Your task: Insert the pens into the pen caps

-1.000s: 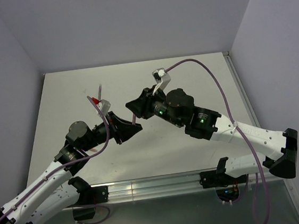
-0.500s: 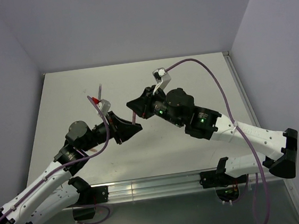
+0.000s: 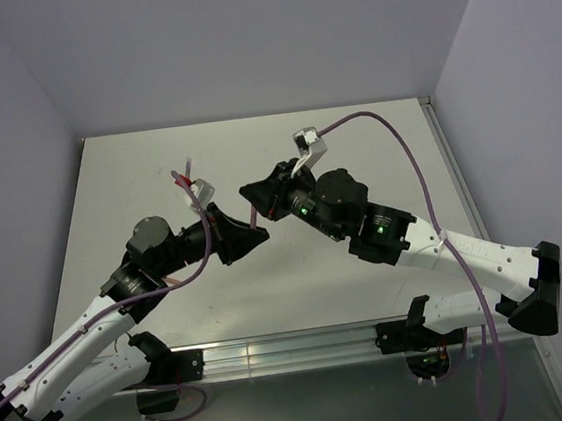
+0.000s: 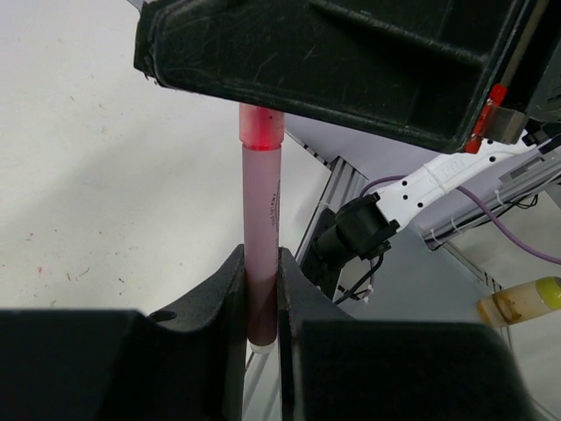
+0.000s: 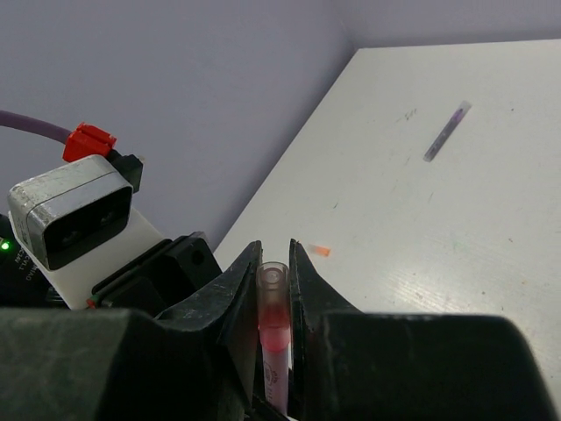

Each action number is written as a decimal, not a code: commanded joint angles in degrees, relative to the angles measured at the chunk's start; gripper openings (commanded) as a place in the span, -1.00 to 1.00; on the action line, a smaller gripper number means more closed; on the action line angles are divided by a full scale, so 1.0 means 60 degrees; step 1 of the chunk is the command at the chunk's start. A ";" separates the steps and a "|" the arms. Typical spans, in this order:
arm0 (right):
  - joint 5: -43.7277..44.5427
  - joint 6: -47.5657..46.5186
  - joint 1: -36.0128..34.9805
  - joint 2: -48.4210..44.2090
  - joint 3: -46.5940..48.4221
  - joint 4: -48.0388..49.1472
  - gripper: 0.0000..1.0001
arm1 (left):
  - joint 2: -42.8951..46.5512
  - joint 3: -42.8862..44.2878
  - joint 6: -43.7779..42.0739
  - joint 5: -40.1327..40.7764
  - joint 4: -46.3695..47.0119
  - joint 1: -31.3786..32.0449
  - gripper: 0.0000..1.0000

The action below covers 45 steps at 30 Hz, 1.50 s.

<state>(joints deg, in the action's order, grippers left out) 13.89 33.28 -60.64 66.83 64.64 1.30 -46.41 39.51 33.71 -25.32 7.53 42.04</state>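
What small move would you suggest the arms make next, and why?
Probably press the two end effectors gently together along the pen. The left end effector is shut on the pen, the right end effector on the cap, and the pen's red end shows inside the cap, so a short push should seat it.

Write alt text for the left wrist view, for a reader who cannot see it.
The left tool grips a pinkish-red pen. The pen's red far end reaches the black right tool at the top of the frame, above a white table.
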 commanded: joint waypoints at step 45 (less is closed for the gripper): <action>-0.1143 0.0811 -0.2139 0.0302 -0.1809 -0.1579 -1.00 | -0.0351 0.2908 -0.1488 0.2521 0.0693 -0.0034 -0.99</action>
<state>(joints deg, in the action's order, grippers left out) 22.28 33.95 -66.37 65.12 57.71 8.01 -49.58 49.65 25.08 -24.60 -12.08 43.81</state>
